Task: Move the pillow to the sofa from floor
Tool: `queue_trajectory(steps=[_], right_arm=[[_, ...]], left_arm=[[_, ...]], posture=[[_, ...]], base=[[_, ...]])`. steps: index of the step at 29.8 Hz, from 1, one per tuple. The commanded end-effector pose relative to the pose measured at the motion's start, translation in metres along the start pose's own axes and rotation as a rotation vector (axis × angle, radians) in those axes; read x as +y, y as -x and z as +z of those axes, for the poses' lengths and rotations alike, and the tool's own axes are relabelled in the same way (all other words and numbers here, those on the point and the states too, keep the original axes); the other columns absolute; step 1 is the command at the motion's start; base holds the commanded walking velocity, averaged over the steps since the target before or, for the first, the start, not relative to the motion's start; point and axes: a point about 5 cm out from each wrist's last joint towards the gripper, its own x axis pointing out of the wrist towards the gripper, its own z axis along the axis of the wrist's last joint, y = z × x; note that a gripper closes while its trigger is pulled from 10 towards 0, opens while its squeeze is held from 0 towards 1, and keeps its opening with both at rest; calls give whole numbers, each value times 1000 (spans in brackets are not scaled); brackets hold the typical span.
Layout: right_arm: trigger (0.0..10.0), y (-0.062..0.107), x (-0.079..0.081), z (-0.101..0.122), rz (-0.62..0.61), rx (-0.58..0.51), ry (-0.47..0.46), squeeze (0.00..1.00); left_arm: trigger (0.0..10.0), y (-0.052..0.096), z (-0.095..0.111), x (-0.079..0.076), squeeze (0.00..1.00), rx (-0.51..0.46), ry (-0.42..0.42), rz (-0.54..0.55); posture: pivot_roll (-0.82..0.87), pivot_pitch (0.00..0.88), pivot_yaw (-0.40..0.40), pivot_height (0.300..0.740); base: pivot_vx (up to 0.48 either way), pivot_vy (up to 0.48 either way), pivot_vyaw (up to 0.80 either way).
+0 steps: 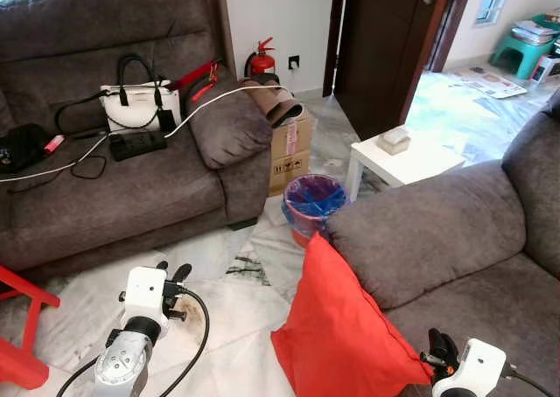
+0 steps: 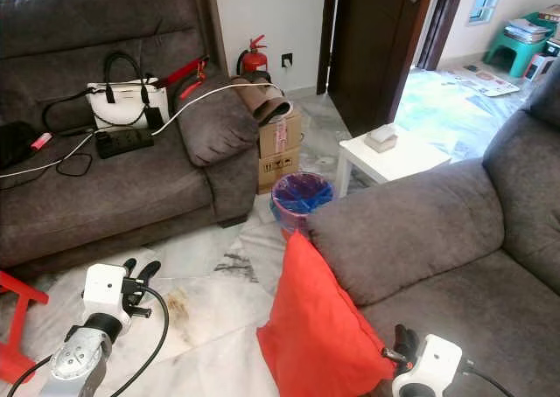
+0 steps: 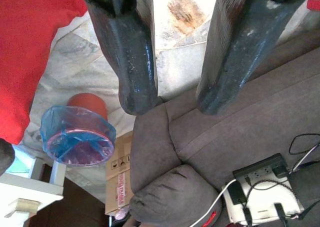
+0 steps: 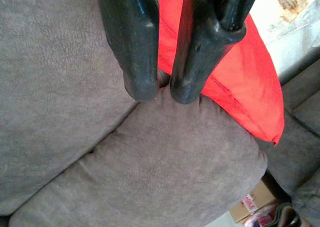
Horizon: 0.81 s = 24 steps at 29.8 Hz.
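**Pillow edge pinch, slip risk**

Red pillow (image 1: pixel 337 331) at 6 o'clock, leaning on near sofa (image 1: pixel 455 231) arm. Right gripper (image 4: pixel 159 89) pinched thin on its edge; could slip on lift. Left gripper (image 3: pixel 172 94) spread, empty. Bin (image 1: pixel 313 203) at 12 from pillow, could tip.

You are losing the red pillow's (image 1: pixel 337 340) lower corner below the frame edge, but not the right gripper's (image 1: pixel 440 344) fingertips.

The red pillow (image 1: pixel 337 336) stands tilted on its edge on the marble floor (image 1: pixel 236 327), leaning against the grey sofa's (image 1: pixel 455 231) armrest at its three o'clock.
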Motion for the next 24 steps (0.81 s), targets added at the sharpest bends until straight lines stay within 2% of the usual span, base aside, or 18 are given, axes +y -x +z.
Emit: queue_trajectory(steps=[1,5,24], right_arm=[[10000,0,-1,-5,-12,59,32,0],[10000,0,-1,-5,-17,41,20,0],[10000,-1,-4,-2,-52,39,18,0]], left_arm=[[10000,2,-1,0,0,11,12,4],[10000,1,-1,0,0,10,13,7],[10000,-1,-1,-2,0,10,19,10]], posture=[[73,94,40,677],[74,93,39,653],[81,80,34,653]], base=[[0,0,0],[0,0,0],[0,0,0]])
